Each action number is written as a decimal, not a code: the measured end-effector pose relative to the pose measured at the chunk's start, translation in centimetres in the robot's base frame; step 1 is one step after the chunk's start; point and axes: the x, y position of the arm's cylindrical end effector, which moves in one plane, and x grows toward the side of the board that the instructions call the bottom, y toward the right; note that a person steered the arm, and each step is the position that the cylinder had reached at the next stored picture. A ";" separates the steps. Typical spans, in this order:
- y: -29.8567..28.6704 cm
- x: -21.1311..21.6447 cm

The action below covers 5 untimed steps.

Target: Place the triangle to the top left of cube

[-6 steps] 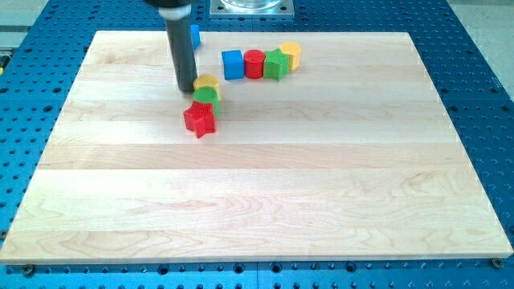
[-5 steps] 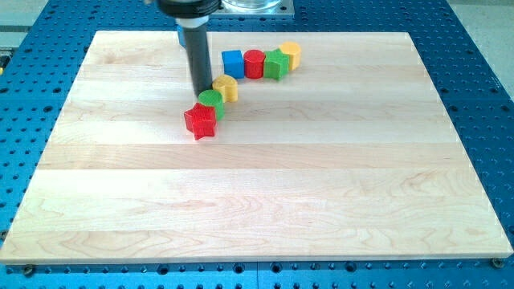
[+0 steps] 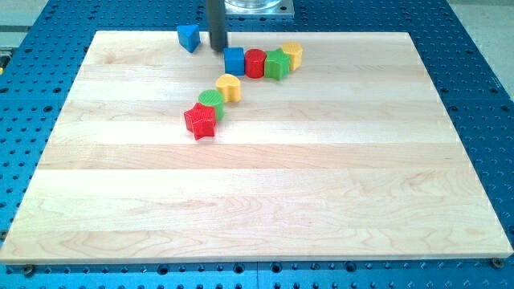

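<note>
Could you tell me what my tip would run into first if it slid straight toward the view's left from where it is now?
Probably the blue triangle. My tip sits between it and the blue cube, near the board's top edge. The triangle lies slightly higher in the view, so depth is uncertain and the tip might only clip its lower corner.

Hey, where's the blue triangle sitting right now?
The blue triangle lies near the board's top edge, left of centre in the camera view, just left of my tip and up-left of the blue cube.

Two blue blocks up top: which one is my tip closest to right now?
The blue cube, leftmost in the top row. My tip sits just off its upper-left corner; the blue triangle lies farther away, toward the view's left.
</note>
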 end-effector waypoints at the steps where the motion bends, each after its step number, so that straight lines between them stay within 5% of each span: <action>1: -2.8 -1.0; 2: -7.5 -1.0; 4: -10.3 9.8; 5: -10.9 10.1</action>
